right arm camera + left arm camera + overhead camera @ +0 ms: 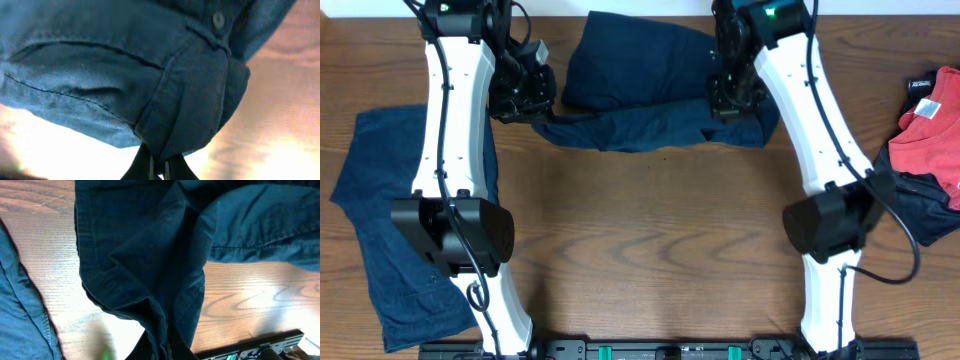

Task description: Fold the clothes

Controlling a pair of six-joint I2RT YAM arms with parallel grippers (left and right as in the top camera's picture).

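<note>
The table (650, 230) is patterned with brown wood grain. At its far edge, the navy garment (640, 85) is seen as plain dark blue. The faded blue garment (375, 200) at the left edge is paler, and the red cloth (932, 140) is seen at the right edge.

Overhead view is evenly lit and sharp; both wrist views show white glare on the table (240, 300), the right one hazy.
</note>
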